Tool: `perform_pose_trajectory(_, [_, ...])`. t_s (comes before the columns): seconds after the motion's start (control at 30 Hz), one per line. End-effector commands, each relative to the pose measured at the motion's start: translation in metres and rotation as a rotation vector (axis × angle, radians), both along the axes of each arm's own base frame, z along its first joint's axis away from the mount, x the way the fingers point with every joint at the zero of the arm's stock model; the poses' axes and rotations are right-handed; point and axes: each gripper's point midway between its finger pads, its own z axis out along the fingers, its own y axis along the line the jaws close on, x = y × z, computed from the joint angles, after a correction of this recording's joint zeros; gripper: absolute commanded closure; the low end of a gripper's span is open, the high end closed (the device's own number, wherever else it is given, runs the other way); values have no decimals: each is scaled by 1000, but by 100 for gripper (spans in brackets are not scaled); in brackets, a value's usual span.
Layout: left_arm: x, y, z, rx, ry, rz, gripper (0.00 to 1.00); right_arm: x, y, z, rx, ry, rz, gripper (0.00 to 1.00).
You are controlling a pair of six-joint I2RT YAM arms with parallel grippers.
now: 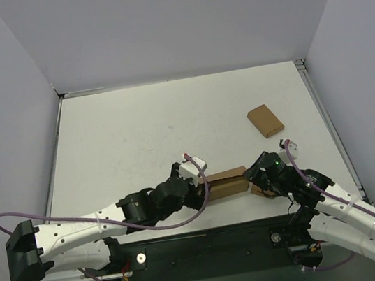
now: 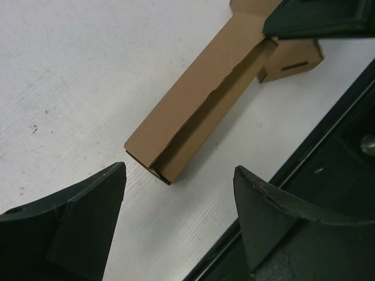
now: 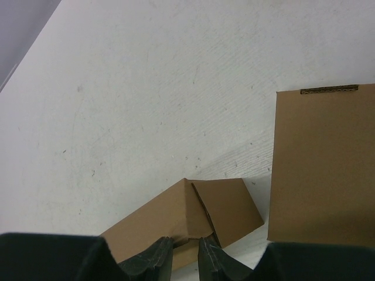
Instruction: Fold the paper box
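Flap-folding step: left gripper (image 2: 180, 171) hovering spread; right gripper (image 3: 184, 250) narrowed at paper box (image 2: 193, 111) flap (image 3: 228, 211) (pinch: cannot tell); next needing inward tuck.

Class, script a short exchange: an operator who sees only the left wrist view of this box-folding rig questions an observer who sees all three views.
Operator: My left gripper is open at the paper box's near end. Something dark covers the far end. What is it?
Observer: The right gripper. Its jaws, nearly closed, straddle a cardboard edge there.
Operator: Anything else on the table?
Observer: A small cardboard box lies apart, farther back on the right side.
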Motion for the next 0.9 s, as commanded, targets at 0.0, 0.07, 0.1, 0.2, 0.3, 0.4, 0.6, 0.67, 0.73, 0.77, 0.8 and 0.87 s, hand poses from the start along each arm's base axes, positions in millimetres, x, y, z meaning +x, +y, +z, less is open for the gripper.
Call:
perform_pose_trajectory(0.0, [10, -10, 47, -246, 74, 39, 17, -6, -17, -20, -91, 41, -34, 76])
perform_pose_trajectory(0.07, [14, -7, 43, -303, 153, 72, 17, -6, -18, -20, -90, 39, -36, 77])
perform_pose_trajectory(0.1, [25, 0, 40, -318, 171, 114, 18, -6, -18, -20, -90, 38, -35, 77])
perform_pose_trajectory(0.2, [34, 7, 23, -329, 218, 157, 19, -7, -19, -20, -90, 37, -36, 78])
perform_pose_trajectory(0.3, [36, 5, 11, -312, 248, 172, 20, -7, -19, -20, -95, 39, -38, 78])
perform_pose_trajectory(0.4, [38, 3, 2, -306, 262, 184, 21, -8, -18, -20, -93, 40, -34, 78])
perform_pose_trajectory(0.6, [41, 0, -17, -298, 277, 193, 21, -7, -19, -18, -96, 33, -32, 78])
perform_pose_trajectory(0.67, [38, 2, -26, -286, 287, 189, 22, -8, -20, -18, -104, 32, -34, 78])
perform_pose_trajectory(0.73, [36, 6, -37, -275, 293, 191, 22, -7, -20, -16, -107, 27, -34, 78])
perform_pose_trajectory(0.77, [34, 8, -43, -266, 299, 190, 22, -7, -21, -15, -110, 25, -35, 78])
perform_pose_trajectory(0.8, [32, 9, -47, -259, 303, 190, 22, -7, -21, -15, -114, 25, -31, 77])
perform_pose_trajectory(0.87, [29, 12, -60, -243, 317, 188, 23, -7, -22, -15, -121, 23, -34, 77])
